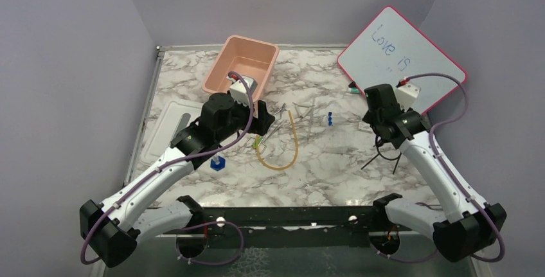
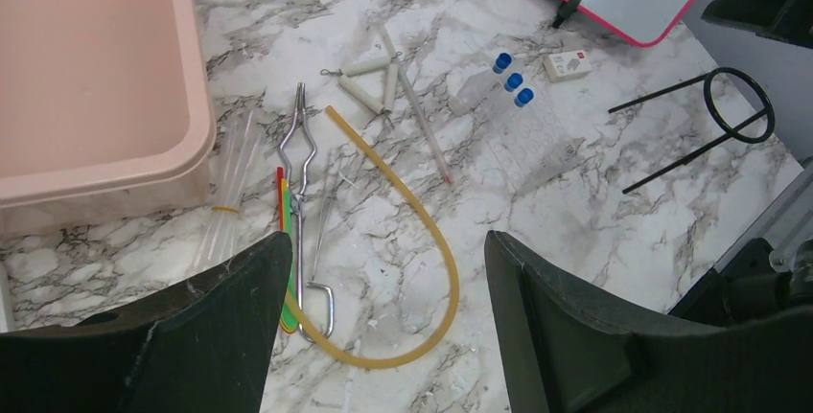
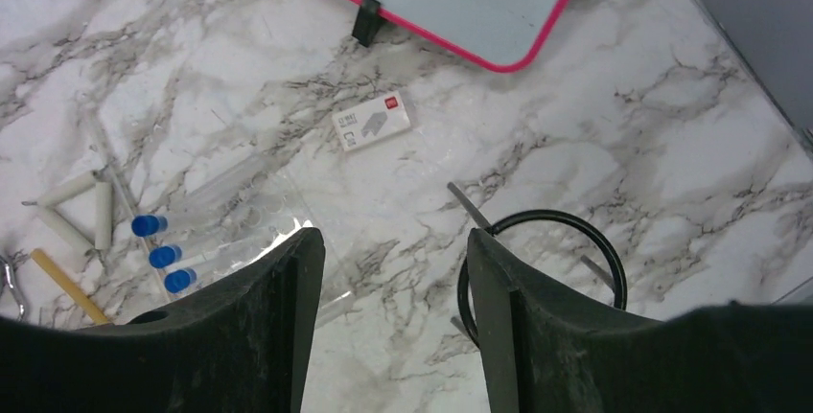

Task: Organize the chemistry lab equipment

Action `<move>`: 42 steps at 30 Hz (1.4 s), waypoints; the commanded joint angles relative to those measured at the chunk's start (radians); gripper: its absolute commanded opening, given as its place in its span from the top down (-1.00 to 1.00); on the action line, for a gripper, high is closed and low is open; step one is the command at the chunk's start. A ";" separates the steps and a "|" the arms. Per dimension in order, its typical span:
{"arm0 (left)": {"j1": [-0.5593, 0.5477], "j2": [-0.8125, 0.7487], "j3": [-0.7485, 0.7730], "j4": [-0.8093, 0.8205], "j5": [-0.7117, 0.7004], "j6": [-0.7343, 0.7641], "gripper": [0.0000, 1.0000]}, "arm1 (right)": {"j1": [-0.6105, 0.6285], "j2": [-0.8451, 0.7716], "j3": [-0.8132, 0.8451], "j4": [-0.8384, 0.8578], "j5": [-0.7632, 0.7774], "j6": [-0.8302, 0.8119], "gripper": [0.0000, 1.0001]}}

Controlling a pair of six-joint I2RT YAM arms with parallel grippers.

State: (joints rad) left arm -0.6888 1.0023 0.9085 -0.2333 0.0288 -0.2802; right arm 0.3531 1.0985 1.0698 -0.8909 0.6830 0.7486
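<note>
An amber rubber tube (image 2: 422, 221) lies in a U on the marble table, also in the top view (image 1: 289, 151). Metal tongs (image 2: 299, 164) and a green-handled tool (image 2: 286, 240) lie beside its left leg. My left gripper (image 2: 388, 327) is open and empty above the tube's bend, shown in the top view (image 1: 265, 123). A black wire ring (image 3: 551, 213) on thin legs stands at the right. My right gripper (image 3: 393, 317) is open and empty just left of it, its right finger over the ring's left edge. Three blue-capped tubes (image 3: 158, 255) lie in a clear bag.
A pink tub (image 1: 241, 65) stands at the back, a white lid (image 1: 168, 126) at the left. A red-framed whiteboard (image 1: 402, 55) leans at the back right. A white clay triangle (image 2: 369, 82), glass rods (image 2: 230, 183), a white card (image 3: 374, 121) and a small blue piece (image 1: 218, 163) lie about.
</note>
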 commanded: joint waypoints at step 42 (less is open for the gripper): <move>0.001 0.044 0.068 0.018 0.050 -0.027 -0.53 | -0.126 0.043 -0.105 0.084 0.130 0.056 0.99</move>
State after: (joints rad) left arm -0.6888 1.0321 0.9131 -0.2218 0.1143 -0.3138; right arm 0.2333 1.1595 0.8780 -0.8089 0.7704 0.9115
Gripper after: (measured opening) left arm 0.761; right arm 0.100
